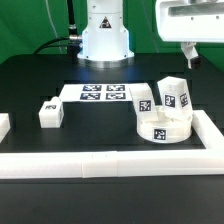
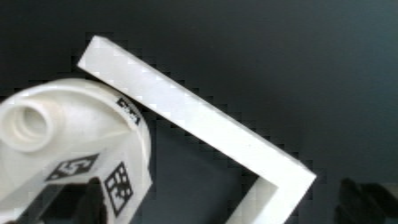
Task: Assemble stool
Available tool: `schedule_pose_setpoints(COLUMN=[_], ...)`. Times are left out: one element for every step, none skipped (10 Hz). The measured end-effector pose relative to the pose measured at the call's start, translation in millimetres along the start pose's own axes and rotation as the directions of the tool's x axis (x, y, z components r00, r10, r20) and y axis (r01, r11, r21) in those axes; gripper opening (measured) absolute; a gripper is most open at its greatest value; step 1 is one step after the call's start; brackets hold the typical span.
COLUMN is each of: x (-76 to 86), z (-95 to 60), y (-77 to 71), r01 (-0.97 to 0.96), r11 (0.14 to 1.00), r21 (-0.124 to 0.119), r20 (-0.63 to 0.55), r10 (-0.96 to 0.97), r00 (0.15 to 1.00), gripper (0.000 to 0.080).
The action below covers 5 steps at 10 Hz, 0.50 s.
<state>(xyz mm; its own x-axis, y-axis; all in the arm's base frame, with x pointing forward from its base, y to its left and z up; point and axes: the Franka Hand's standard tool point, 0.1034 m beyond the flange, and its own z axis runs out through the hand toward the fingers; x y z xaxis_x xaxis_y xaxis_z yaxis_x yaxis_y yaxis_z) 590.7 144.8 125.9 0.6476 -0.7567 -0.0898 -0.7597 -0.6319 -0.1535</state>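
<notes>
Two legs (image 1: pixel 175 93) stand in the round seat (image 1: pixel 165 128), which sits tucked into the border rail (image 1: pixel 208 135) corner, likely for bracing, a third leg (image 1: pixel 48 112) waits well apart, and the gripper (image 1: pixel 187 52) hangs above, jaws wide, empty.

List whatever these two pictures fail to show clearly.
- Exterior view: a white piece at the exterior view's left edge is cut off by the frame, so what it is cannot be told.
- Exterior view: the tags on the legs are too small to read.
- Wrist view: the seat is cut off by the frame's edges. Only one socket shows, and it is blurred.
</notes>
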Motion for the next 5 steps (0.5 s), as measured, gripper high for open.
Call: schedule_pose_setpoints(x=[1.3, 2.9, 3.9, 4.6, 7.3], z=[1.2, 3.3, 2.8, 2.6, 2.4], y=[1.6, 3.9, 3.9, 3.7, 5.1], r01=[0.107, 0.22, 0.36, 0.476, 0.55], r11=[0.994, 0.975, 0.93, 0.875, 0.83], r21=[-0.01, -0.036, -0.068, -0.089, -0.092], r20=[-0.006, -0.019, -0.032, -0.033, -0.025], r10=[-0.107, -0.221, -0.363, -0.481, -0.554], r00=[0.994, 0.975, 0.931, 0.876, 0.832], gripper=[0.0649, 0.0649, 0.0649, 0.0649, 0.0649])
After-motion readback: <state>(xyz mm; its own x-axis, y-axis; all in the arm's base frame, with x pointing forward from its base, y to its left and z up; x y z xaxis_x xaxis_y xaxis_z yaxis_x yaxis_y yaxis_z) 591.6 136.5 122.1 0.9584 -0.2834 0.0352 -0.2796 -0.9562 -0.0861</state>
